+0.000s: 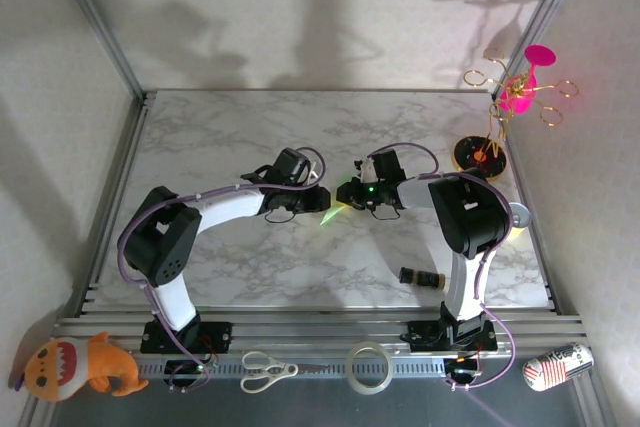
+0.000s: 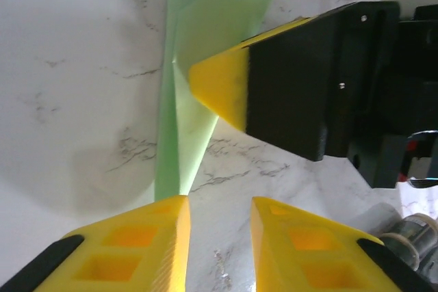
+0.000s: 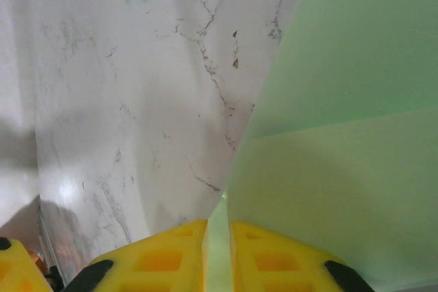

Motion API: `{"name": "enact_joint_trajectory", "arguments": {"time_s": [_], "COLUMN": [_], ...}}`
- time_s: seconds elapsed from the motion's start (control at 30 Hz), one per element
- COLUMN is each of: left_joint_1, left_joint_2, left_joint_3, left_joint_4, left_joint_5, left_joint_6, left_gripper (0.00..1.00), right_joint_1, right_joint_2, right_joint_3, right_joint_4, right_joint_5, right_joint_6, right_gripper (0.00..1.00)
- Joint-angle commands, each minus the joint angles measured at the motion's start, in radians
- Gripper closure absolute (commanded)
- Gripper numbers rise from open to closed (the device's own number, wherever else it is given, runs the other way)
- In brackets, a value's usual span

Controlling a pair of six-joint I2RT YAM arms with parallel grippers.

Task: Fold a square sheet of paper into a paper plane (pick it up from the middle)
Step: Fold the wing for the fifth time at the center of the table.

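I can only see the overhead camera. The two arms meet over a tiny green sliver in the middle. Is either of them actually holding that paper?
Observer: Yes. On the right wrist camera the right gripper is shut on the green paper, its edge pinched between the yellow fingers.
Operator: And the left one?
Observer: On its wrist camera the left gripper stands open, bare marble table showing between its fingers.
Operator: Is the paper flat?
Observer: No, folded: overlapping layers show up close.
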Motion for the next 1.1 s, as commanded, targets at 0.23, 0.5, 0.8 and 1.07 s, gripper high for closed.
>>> {"name": "enact_joint_trajectory", "arguments": {"time_s": [0.23,0.5,0.8,1.07], "left_joint_1": [-0.026,-0.028,-0.028,-0.028], "left_joint_2": [0.135,0.175,0.182,0.188], "left_joint_3": [0.072,0.065,0.04,0.02], "left_joint_4": [0.081,0.062,0.04,0.039], "left_joint_5": [0.089,0.079,0.056,0.053], "left_joint_6": [-0.034,-0.026,-0.014,-0.011], "left_gripper": [0.86,0.88,0.88,0.91], "right_joint_1": [0.017,0.017,0.016,0.018], "right_joint_2": [0.046,0.052,0.059,0.066], "right_joint_3": [0.018,0.023,0.025,0.029], "right_joint_4": [-0.063,-0.077,-0.081,-0.087], "right_joint_5": [0.041,0.045,0.049,0.049], "right_joint_6": [-0.021,-0.024,-0.023,-0.021], "right_gripper": [0.84,0.84,0.84,0.84]}}
